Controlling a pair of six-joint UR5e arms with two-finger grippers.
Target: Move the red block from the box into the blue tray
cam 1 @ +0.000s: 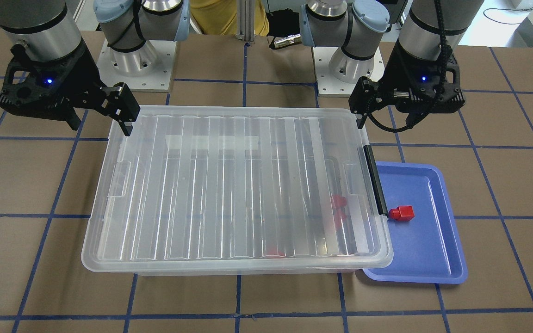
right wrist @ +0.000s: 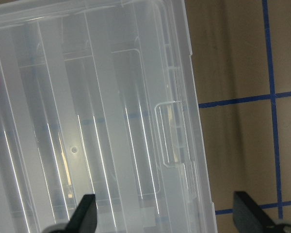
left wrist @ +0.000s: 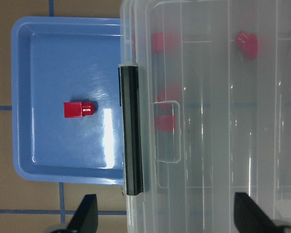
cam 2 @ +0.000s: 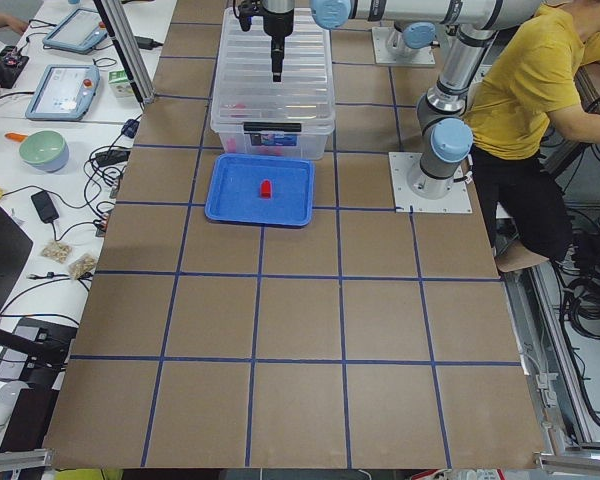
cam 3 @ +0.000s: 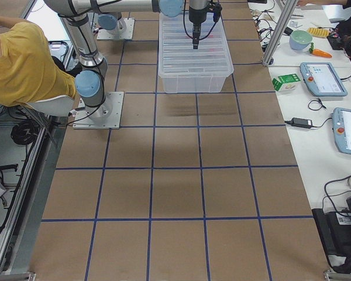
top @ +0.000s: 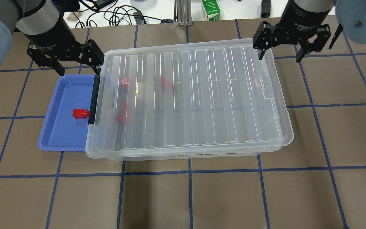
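The red block (top: 80, 113) lies on its side in the blue tray (top: 59, 133), close to the box's black latch (top: 94, 100). It also shows in the front view (cam 1: 401, 212) and the left wrist view (left wrist: 77, 109). The clear box (top: 195, 101) has its ribbed lid on. My left gripper (top: 73, 62) is open and empty, above the far edge of the tray and the box's latch end. My right gripper (top: 281, 51) is open and empty, above the box's far corner at the other end.
Several other red blocks (top: 124, 82) show blurred through the lid near the latch end. The blue tray (cam 1: 424, 249) sits tight against the box, partly under its rim. A green carton (top: 211, 9) and cables lie beyond the table's far edge.
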